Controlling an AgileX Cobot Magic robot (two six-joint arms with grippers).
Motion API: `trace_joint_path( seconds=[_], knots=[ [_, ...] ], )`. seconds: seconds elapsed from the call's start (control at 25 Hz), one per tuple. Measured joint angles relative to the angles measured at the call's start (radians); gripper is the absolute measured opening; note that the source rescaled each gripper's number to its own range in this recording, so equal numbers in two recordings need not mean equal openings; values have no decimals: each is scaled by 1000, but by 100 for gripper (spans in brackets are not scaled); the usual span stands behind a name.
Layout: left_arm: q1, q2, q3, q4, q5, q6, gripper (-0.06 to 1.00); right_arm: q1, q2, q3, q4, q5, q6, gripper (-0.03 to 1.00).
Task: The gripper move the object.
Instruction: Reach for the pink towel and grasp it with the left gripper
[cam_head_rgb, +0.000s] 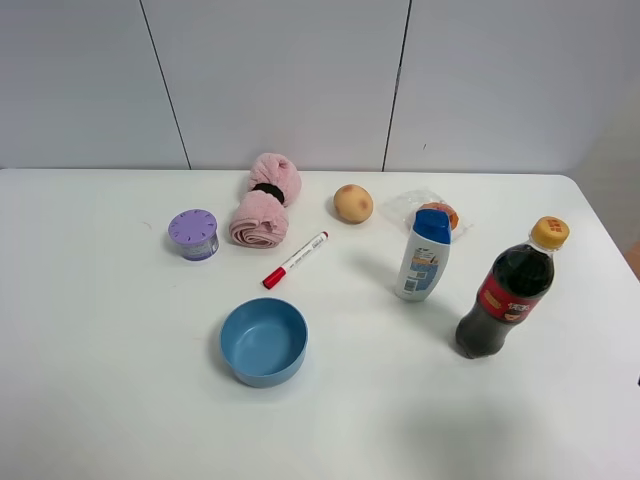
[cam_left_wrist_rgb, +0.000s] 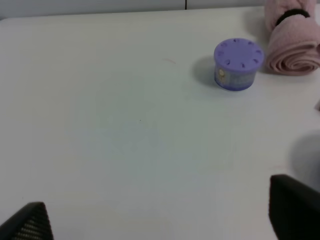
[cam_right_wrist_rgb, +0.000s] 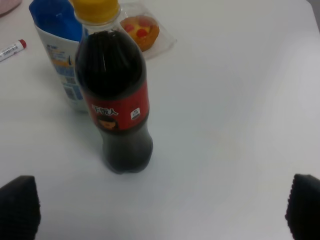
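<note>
I see the pink rolled towel (cam_head_rgb: 260, 218) lying upper left of centre on the white surface (cam_head_rgb: 100, 380), just beside the lilac jar (cam_head_rgb: 194, 234). My left hand (cam_left_wrist_rgb: 160, 217) and right hand (cam_right_wrist_rgb: 161, 207) both gape wide, holding nothing.

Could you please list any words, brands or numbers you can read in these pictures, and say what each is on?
Nothing reads clearly.
Cola bottle, red label: pale characters, blurred.
White bottle with blue cap: print too small.
Marker barrel: print too small.
Lilac jar label: blurred.
</note>
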Motion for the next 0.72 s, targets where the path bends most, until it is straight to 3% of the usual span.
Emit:
trace_joint_path(
  seconds=[0.72],
  knots=[
    [0, 0, 0, 0, 0, 0, 74, 0, 0, 0, 0, 0, 0, 100]
  ],
)
